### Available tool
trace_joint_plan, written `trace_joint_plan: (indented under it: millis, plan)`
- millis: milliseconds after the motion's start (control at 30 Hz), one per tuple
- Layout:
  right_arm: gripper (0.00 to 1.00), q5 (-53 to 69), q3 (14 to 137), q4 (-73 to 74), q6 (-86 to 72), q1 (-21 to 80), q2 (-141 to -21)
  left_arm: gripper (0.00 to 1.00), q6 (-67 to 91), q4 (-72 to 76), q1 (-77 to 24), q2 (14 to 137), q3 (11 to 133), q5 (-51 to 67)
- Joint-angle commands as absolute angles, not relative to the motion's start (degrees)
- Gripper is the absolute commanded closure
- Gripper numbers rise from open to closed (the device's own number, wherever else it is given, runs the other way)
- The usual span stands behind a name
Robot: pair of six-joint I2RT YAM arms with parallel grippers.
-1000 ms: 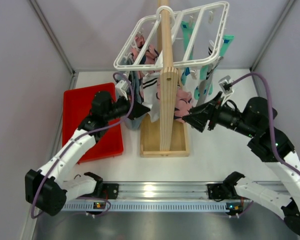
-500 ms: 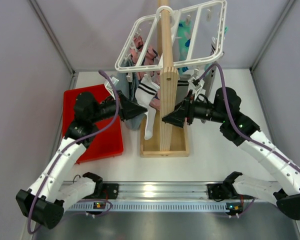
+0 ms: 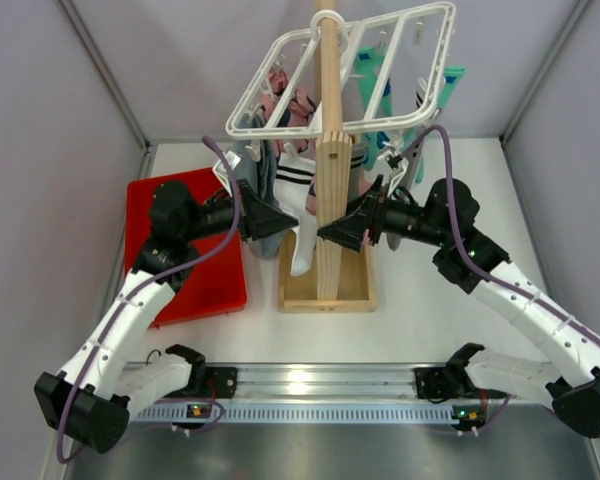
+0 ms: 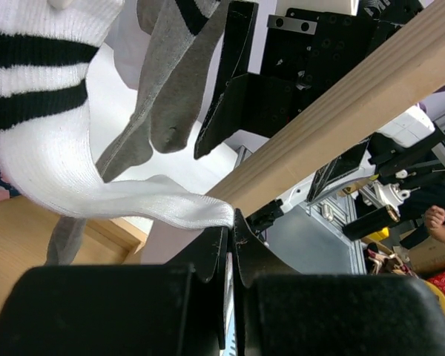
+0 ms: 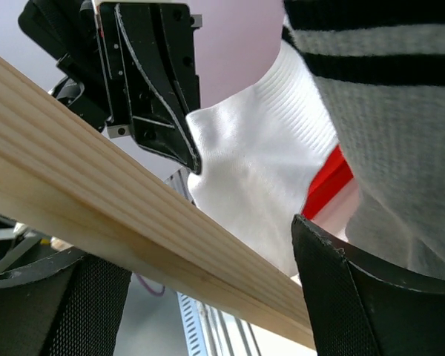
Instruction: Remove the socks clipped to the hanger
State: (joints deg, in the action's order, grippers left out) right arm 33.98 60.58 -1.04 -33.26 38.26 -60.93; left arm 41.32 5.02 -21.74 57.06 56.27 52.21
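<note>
Left wrist view showed the left hand (image 4: 232, 231) pinching the edge of the white black-striped sock (image 4: 52, 156). The sock's length ran to the frame's upper left, beneath the hanger (image 3: 350, 70). Across the wooden post (image 3: 330, 190), the right hand (image 3: 330, 232) was spread, holding nothing.

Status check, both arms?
Left gripper shut on edge of white black-striped sock. Sock hanging from white plastic grid hanger. Right gripper open. Pale wooden post between grippers.

Tall pale wooden post (image 3: 329, 120) stood upright in wooden box base (image 3: 325, 303) at counter (image 3: 430, 320) centre. Flat red tray (image 3: 220, 282) lay just left of base. Pink cloth (image 3: 300, 103) hung behind post.
</note>
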Motion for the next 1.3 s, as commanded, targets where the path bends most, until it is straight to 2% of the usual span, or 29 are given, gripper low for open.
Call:
trace_joint_plan:
  millis: [0,267,400,533,667,933,1067,1100,1167,1267]
  plan:
    - [0.21,25.3,60.2,-3.5,-33.3,38.3,-57.1,1.00,41.8,9.1,-21.4,57.7,58.7,51.9]
    - [0.17,16.0,59.8,8.4,-30.1,37.6,-51.1,1.00,41.5,9.1,-21.4,59.5,58.1,50.1]
    - [0.24,15.4,59.1,9.1,-30.6,36.5,-49.9,1.00,41.2,9.1,-21.4,60.0,58.2,49.4]
    - [0.36,15.1,60.1,10.5,-31.0,35.9,-50.6,1.00,41.7,9.1,-21.4,60.6,59.0,49.0]
    - [0.40,14.6,59.9,11.2,-32.9,34.9,-51.4,1.00,42.1,9.1,-21.4,60.8,59.2,48.2]
    - [0.50,26.4,57.2,2.6,-39.2,27.4,-54.7,1.00,43.2,9.1,-21.4,62.1,60.0,47.6]
    - [0.53,34.4,59.1,0.6,-40.3,27.6,-57.6,1.00,43.3,9.1,-21.4,63.5,61.1,49.0]
    - [0.57,34.7,59.3,0.5,-40.3,27.7,-57.9,1.00,43.3,9.1,-21.4,63.7,61.3,49.1]
    - [0.59,34.1,59.6,1.3,-39.3,28.7,-57.3,1.00,43.4,9.1,-21.4,63.7,61.8,48.9]
    - [0.55,30.8,59.2,5.3,-37.9,29.4,-54.8,1.00,43.9,9.1,-21.4,63.6,62.3,48.4]
